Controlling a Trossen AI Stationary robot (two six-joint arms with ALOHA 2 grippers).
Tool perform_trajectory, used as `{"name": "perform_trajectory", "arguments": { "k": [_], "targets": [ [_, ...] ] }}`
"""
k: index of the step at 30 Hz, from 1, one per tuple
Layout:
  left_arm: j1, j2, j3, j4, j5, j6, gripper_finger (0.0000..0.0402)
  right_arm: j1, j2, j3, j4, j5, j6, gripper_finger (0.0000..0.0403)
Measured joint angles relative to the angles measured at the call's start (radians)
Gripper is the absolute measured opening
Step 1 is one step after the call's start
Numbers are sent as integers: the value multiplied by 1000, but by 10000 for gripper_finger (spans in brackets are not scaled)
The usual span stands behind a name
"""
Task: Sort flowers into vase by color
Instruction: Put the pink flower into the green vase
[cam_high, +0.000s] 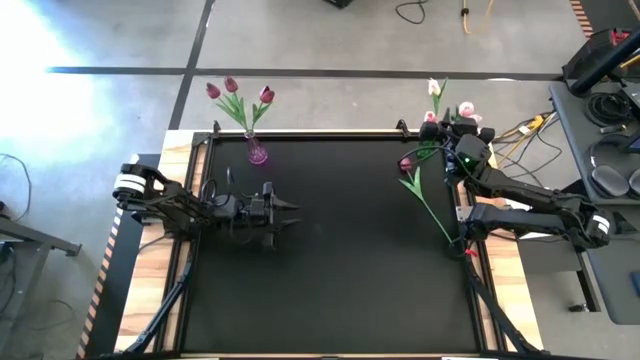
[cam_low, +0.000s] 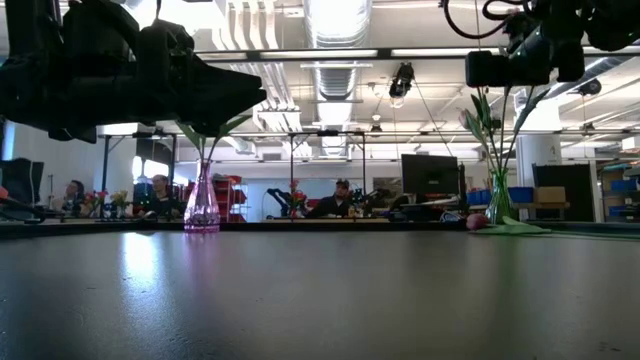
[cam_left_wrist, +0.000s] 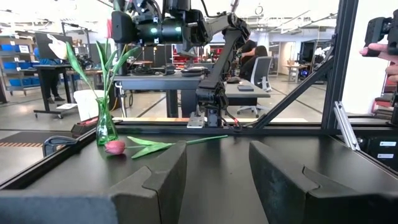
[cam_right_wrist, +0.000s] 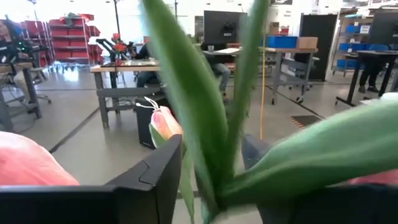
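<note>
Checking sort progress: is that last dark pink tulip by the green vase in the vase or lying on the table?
Lying flat. The dark pink tulip rests on the black table, beside the green glass vase, not in it.

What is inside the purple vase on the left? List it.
Three magenta tulips stand in the purple vase, heads fanned apart. Their stem ends inside the glass are hidden from above.

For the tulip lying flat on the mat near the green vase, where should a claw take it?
Probably mid-stem, from straight above: the fallen tulip lies flat, its thin stem clear of the green vase, with soft head and leaves at the vase end.
</note>
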Motion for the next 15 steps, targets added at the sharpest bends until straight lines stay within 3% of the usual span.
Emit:
{"name": "perform_trajectory", "arguments": {
  "k": [5,15],
  "targets": [
    [0,0,0,0,0,0,159,0,-2,0,-1,0,-3,168],
    [0,0,0,0,0,0,159,29,-2,0,17,16,-86,127]
  ]
}}
